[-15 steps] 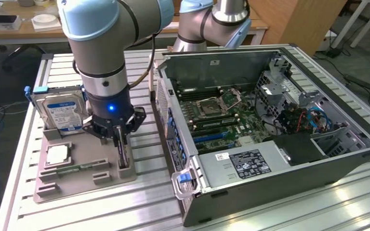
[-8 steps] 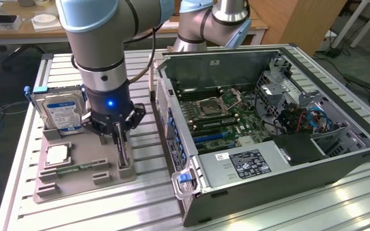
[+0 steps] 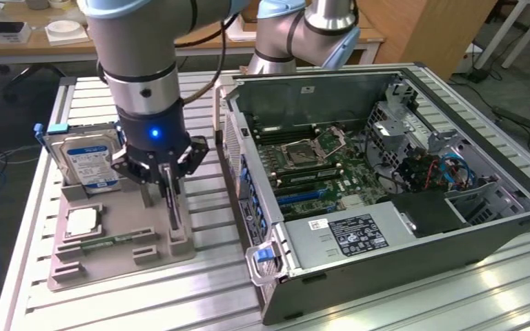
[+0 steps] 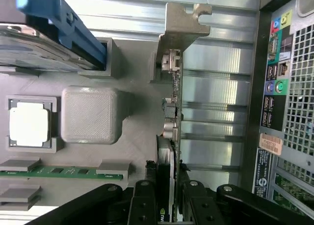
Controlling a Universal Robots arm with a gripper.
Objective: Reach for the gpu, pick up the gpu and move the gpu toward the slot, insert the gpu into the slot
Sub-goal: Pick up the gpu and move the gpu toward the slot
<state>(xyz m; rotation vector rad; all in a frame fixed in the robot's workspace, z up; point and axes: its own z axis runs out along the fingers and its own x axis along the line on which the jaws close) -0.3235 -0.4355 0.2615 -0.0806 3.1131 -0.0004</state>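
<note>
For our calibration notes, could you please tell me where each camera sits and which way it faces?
Exterior view: high off the arm, looking obliquely down on the slatted table, grey fixture and open computer case; the arm and gripper show.
Wrist view: on the wrist, looking down past the gripper onto the gpu, which stands on edge in the grey fixture.
Shared: the gpu, the hard drive, the fixture, and the computer case.

Hard drive (image 3: 88, 162), processor chip (image 3: 83, 221) and memory stick (image 3: 108, 243) sit in a grey holder (image 3: 108, 267) beside an open computer case (image 3: 403, 272).
</note>
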